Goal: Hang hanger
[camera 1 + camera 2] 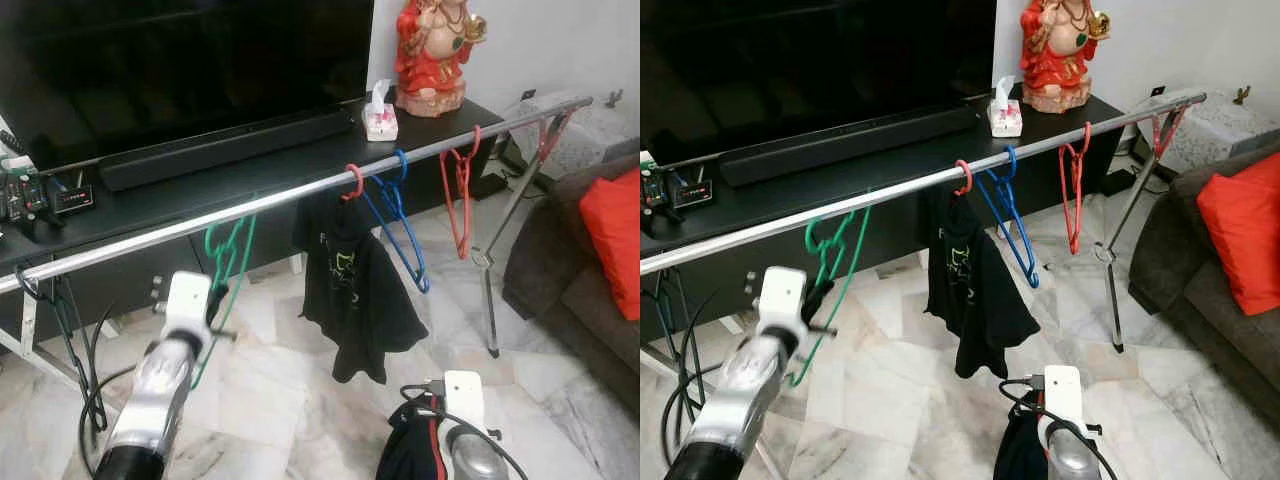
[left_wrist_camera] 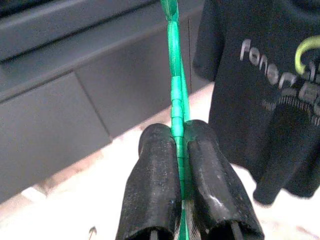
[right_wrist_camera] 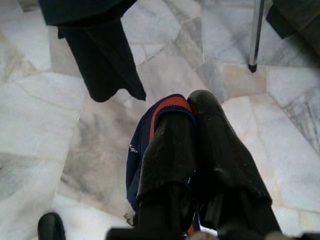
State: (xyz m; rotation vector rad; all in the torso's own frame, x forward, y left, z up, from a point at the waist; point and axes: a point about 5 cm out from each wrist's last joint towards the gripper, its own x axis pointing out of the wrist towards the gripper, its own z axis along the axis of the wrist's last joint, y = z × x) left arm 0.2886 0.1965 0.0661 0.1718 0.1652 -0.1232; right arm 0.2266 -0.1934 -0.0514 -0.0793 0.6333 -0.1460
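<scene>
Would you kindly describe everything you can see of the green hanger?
The green hanger is a thin frame that looks like plastic, with a curled hook on top. Its hook sits at the silver rail; whether it bears on it is unclear. The frame hangs tilted below, in front of the black TV cabinet, left of the black T-shirt. The left tool is shut on one of its bars, the two black fingers pinching it edge-on.

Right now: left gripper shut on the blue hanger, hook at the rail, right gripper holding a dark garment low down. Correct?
Not quite. The left gripper is shut on the green hanger, not the blue one; the left wrist view shows green plastic pinched between its fingers. The blue hanger already hangs on the rail. The rest stands: the right gripper holds a dark garment low down.
</scene>
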